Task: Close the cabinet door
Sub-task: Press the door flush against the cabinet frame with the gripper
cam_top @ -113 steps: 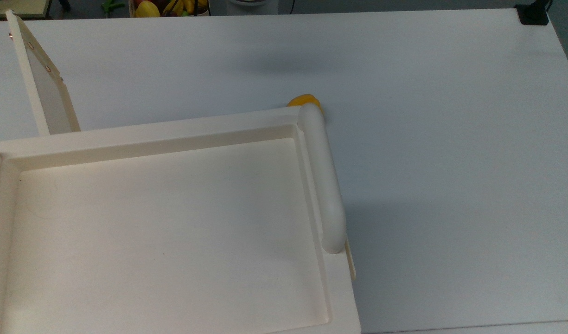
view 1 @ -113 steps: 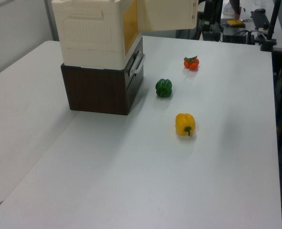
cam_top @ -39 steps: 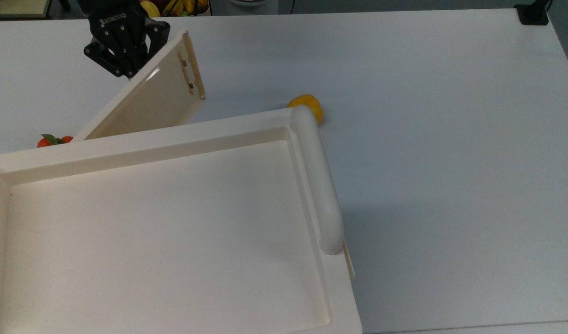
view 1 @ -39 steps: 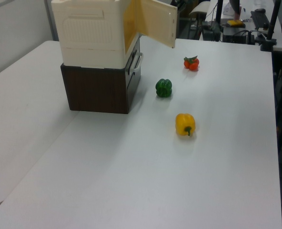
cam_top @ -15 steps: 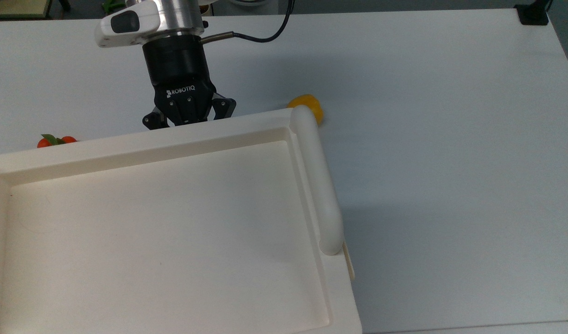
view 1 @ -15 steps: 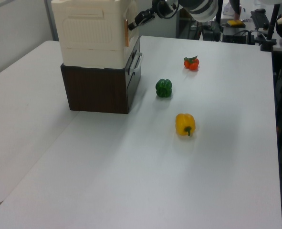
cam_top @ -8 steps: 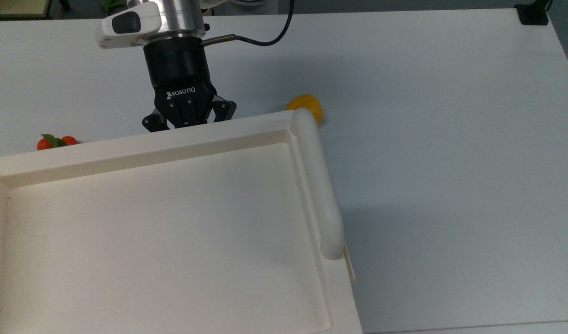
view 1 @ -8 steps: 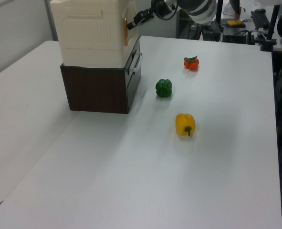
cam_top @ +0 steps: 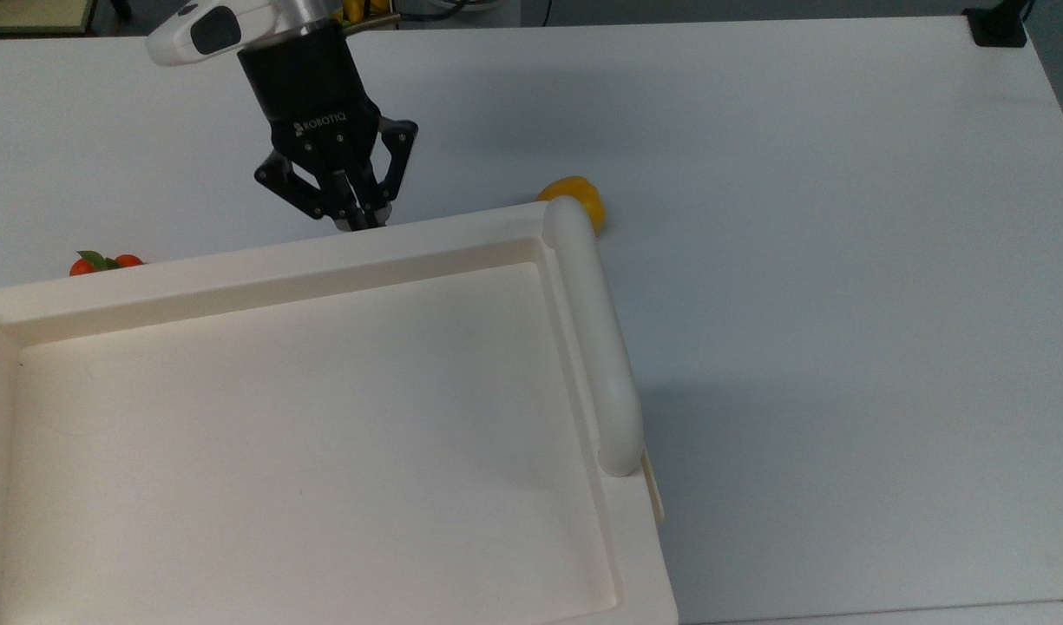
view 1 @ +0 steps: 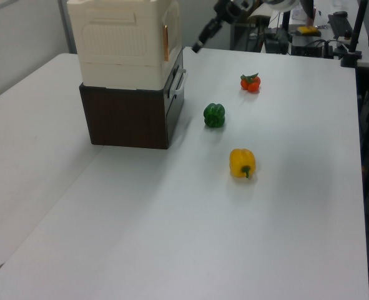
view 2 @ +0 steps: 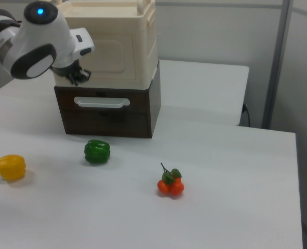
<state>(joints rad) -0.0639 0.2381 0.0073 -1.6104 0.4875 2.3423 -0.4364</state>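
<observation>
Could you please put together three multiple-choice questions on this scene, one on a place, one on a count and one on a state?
1. In the left view, where does the green pepper lie?
A. On top of the cabinet
B. On the table between the tomatoes and the yellow pepper
C. Inside the brown drawer unit

2. How many peppers lie on the table?
A. Two
B. Three
C. Four

3. How does the cabinet door stand?
A. Wide open
B. Half open
C. Closed against the cabinet

Answers:
1. B: it sits on the table with the tomatoes farther off and the yellow pepper nearer the camera.
2. A: one green, one yellow.
3. C: in the right view the door lies flush with the front of the cabinet, and the tool is off it with its fingers together.
</observation>
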